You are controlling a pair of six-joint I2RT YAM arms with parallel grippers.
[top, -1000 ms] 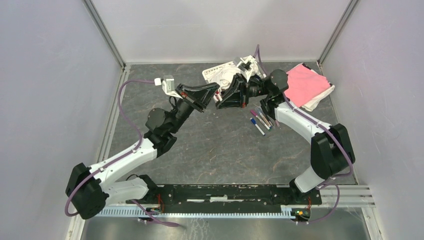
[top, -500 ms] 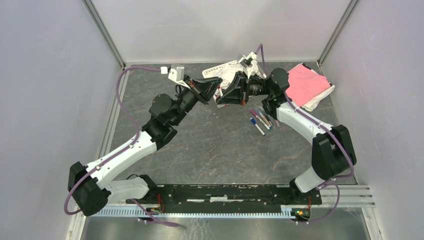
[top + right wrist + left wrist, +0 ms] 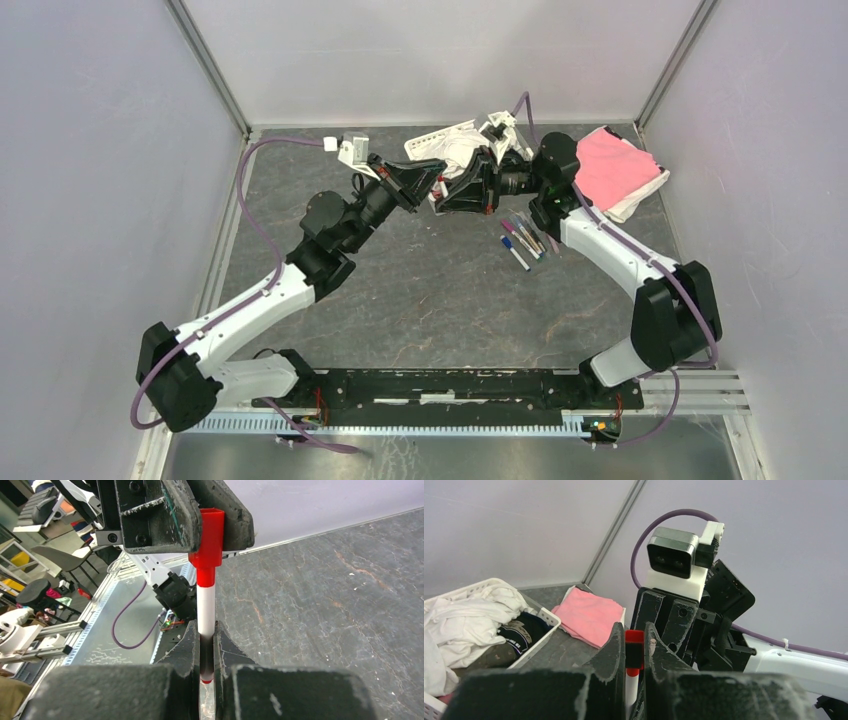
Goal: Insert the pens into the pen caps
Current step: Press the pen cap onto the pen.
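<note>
Capping step above the worktop (image 3: 420, 290): the red cap (image 3: 210, 535) is pinched in the closed-down left fingers (image 3: 611, 650) and the white pen (image 3: 205, 607), its tip inside that cap, likewise in the right fingers (image 3: 186, 647); a straight seating push is probably required next.

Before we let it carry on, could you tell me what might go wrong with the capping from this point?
1. The red cap in the left hand and the pen in the right hand meet in mid-air. A skewed push could make either slip.
2. If either hand lets go before the cap is fully seated, a piece may drop onto the table or into the nearby basket.
</note>
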